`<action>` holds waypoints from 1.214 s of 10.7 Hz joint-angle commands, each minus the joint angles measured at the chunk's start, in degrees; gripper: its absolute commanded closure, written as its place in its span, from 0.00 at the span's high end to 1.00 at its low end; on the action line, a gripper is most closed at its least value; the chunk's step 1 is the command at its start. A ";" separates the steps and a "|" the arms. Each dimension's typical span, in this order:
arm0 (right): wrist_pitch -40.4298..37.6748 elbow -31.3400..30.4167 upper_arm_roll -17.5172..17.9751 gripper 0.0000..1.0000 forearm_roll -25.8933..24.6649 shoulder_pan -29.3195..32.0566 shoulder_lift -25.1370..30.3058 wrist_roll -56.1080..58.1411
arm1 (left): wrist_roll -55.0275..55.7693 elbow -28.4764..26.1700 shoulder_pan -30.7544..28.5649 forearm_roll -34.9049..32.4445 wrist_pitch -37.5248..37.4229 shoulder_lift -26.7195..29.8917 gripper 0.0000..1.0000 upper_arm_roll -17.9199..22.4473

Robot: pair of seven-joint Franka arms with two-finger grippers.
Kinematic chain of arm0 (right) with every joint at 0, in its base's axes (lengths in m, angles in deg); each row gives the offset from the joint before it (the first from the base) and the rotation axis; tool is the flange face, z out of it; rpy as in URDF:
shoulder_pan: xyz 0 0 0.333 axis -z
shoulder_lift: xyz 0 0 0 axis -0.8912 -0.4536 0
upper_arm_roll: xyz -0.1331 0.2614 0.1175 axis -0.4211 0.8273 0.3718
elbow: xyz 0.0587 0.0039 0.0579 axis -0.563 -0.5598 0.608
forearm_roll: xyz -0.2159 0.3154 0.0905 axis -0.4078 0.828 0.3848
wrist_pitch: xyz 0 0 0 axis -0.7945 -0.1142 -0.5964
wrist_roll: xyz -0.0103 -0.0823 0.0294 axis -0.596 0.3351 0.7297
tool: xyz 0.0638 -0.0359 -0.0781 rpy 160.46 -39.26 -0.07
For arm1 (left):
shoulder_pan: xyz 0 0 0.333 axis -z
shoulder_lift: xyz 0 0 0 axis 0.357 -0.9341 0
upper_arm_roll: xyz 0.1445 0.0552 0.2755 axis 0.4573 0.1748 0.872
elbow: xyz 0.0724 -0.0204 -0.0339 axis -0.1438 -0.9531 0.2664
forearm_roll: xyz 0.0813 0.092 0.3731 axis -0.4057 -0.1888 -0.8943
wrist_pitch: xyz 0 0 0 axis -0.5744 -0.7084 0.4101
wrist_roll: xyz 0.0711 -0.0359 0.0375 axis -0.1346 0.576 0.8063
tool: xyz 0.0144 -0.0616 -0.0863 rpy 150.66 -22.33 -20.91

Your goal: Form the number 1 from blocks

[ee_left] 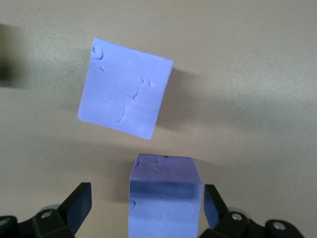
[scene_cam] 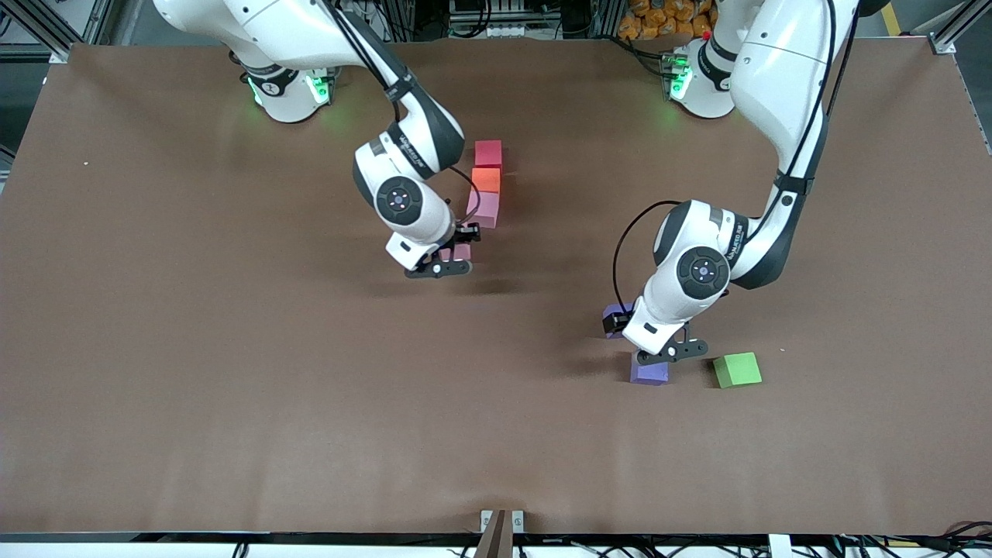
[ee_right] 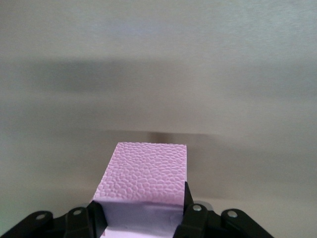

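A red block [scene_cam: 488, 153], an orange block [scene_cam: 486, 180] and a pink block [scene_cam: 484, 208] lie in a touching column mid-table. My right gripper [scene_cam: 449, 262] [ee_right: 143, 213] is shut on the second pink block [scene_cam: 463, 252] [ee_right: 148, 168], holding it over the table just past the column's pink end. My left gripper [scene_cam: 671, 353] [ee_left: 146, 206] is open and straddles a purple block [scene_cam: 649, 370] [ee_left: 166, 198]. One finger [ee_left: 213, 206] is close to that block and the other stands well clear. A second bluish-purple cube [scene_cam: 614, 318] [ee_left: 126, 94] lies beside it, partly hidden by the left hand.
A green cube [scene_cam: 737, 369] sits on the brown table [scene_cam: 232, 349] beside the purple block, toward the left arm's end. The two arm bases stand along the table's edge farthest from the front camera.
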 commanded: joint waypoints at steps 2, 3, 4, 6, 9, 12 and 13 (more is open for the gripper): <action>-0.22 3.53 -1.08 0.46 0.77 -2.22 -3.14 -2.25 | 0.02 1.09 1.28 2.51 1.69 -1.51 1.00 0.87; -0.13 3.62 -1.08 0.46 0.86 -2.75 -3.49 -3.12 | 0.02 1.09 1.81 2.60 2.40 -2.04 1.00 0.87; -0.05 3.62 -1.08 0.48 0.86 -3.10 -3.75 -3.30 | 0.02 1.09 2.25 2.69 2.66 -2.39 1.00 0.87; 0.30 3.53 -1.08 0.50 0.86 -3.54 -4.02 -3.31 | 0.02 1.09 2.34 2.69 2.76 -2.75 1.00 0.87; 1.44 3.53 -0.99 0.51 0.95 -3.55 -4.11 -3.31 | -0.33 1.09 2.69 3.13 2.84 -3.10 0.87 0.87; 1.63 3.53 -0.82 0.51 1.13 -3.90 -4.20 -3.39 | -0.86 0.66 2.78 2.95 4.78 -4.06 0.30 0.96; 1.62 3.36 -0.82 0.52 1.47 -4.33 -4.20 -3.65 | -0.86 0.57 2.87 2.69 4.78 -3.81 0.07 0.87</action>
